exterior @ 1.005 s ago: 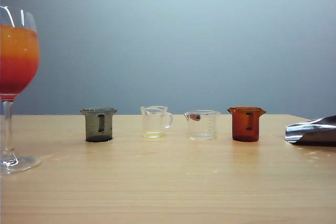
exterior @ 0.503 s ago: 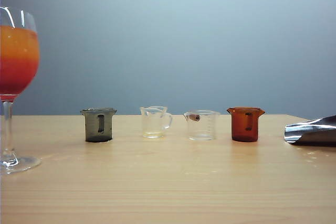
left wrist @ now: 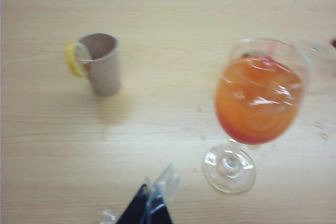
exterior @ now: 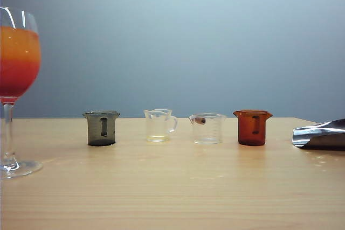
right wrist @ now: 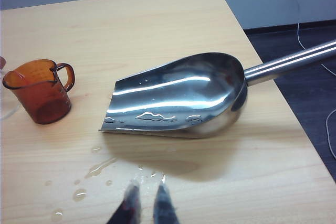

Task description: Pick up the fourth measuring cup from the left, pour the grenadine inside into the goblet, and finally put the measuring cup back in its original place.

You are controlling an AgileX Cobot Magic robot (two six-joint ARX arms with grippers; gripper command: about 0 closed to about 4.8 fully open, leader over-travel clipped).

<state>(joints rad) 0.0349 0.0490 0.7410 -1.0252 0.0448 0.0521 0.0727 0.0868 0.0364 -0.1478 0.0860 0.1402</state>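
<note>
the small translucent red-orange measuring cup [exterior: 253, 127] stands upright on the pale wooden table [exterior: 172, 187], last on the right in the row of four, spout and handle in line with the others. it looks drained. the tall clear stemmed goblet [exterior: 16, 90] at the far left holds a layered drink, red grenadine [exterior: 18, 79] sunk beneath orange juice [exterior: 19, 44]. judging by that, the pour and the return are done and only clearing away remains.

the right gripper [right wrist: 145, 199] hangs low over the table near the cup but apart from it, fingertips nearly together with a narrow gap, holding nothing. the left gripper [left wrist: 153, 203] hovers just in front of the goblet's foot; only its dark tips show, close together and empty, though blur keeps you from reading the gap surely. neither arm shows in the exterior view.

if you move at all, lift each arm up and away first, then back. don't sweep sideways.

hazards: the shiny steel scoop [right wrist: 178, 95] lies close beside the right gripper, handle overhanging the table edge. liquid droplets [right wrist: 97, 169] sit between gripper and cup. on the left, the goblet is top-heavy and full. a grey-beige tumbler [left wrist: 101, 64] with a lemon slice [left wrist: 76, 59] stands well apart from it. the smoky grey cup [exterior: 101, 128] and two clear cups [exterior: 160, 125] keep their places.
</note>
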